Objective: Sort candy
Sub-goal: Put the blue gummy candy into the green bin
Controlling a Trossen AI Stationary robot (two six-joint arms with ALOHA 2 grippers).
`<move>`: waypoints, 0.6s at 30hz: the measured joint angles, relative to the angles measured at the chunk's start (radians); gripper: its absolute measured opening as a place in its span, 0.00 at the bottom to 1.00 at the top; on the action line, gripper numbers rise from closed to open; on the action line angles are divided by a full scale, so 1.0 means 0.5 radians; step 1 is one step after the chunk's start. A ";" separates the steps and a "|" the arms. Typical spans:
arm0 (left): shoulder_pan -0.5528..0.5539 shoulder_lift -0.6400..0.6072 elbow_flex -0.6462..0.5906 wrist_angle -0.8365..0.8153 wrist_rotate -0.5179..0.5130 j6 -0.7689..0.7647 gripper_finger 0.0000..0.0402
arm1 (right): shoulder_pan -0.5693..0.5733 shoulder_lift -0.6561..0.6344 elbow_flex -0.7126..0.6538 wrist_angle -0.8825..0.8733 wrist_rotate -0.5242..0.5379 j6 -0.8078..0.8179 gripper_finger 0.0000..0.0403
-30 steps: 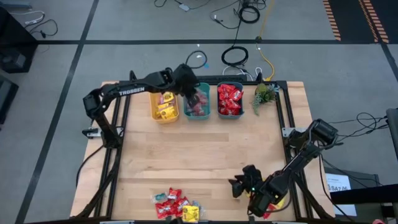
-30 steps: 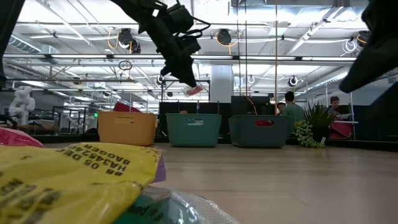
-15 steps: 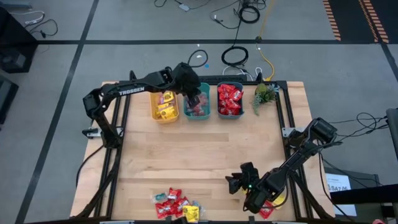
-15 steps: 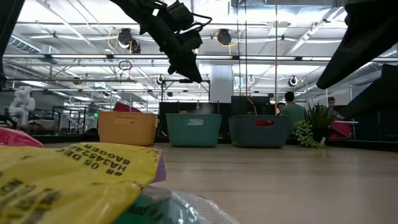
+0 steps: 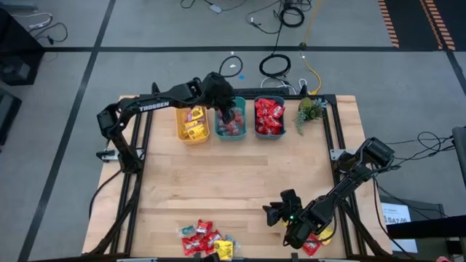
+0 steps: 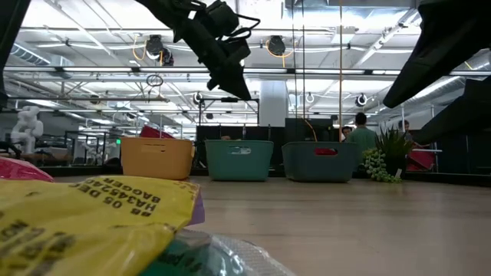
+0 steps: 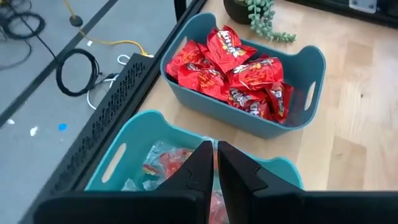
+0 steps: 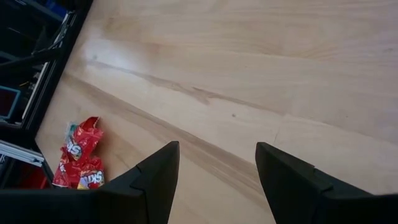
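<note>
On my overhead feed the yellow plastic bin [image 5: 193, 124] sits furthest left in the row at the far edge of the wooden desk [image 5: 240, 182], with yellow packets in it. Next to it is the middle teal plastic bin [image 5: 231, 125], and my left tool [image 5: 227, 116] hangs right above it. Through the left wrist camera its two dark fingers [image 7: 198, 167] are pressed together with nothing between them, over the clear pink-wrapped sweets [image 7: 163, 165] lying in that bin. The third bin, also teal plastic [image 7: 300, 79], is heaped with glossy red candy packets [image 7: 233, 70], and a small green plant [image 5: 309, 110] stands just beside it.

Along the near edge, a loose pile of red and yellow candy packets [image 5: 205, 239] lies left of centre. To its right my right tool [image 5: 274, 215] hovers with jaws half open and empty. A couple of red packets [image 8: 79, 155] lie near the desk's edge, though I think there may be more hidden beneath the arm.
</note>
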 joint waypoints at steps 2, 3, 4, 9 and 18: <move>-0.009 0.000 0.000 0.000 0.000 -0.072 0.09 | 0.000 0.000 0.000 0.000 0.000 -0.002 0.50; -0.017 0.000 0.000 -0.004 0.000 -0.089 0.09 | 0.000 0.001 0.000 0.000 0.000 -0.003 0.50; -0.026 -0.003 0.000 -0.013 0.000 -0.097 0.09 | 0.000 0.001 0.000 0.000 0.000 -0.004 0.50; -0.098 -0.083 -0.002 -0.087 0.087 -0.085 0.09 | 0.000 0.001 0.001 0.001 -0.001 -0.007 0.50; -0.483 -0.395 -0.002 -0.450 0.097 -0.235 0.09 | 0.005 0.002 0.001 0.181 -0.014 -0.243 0.50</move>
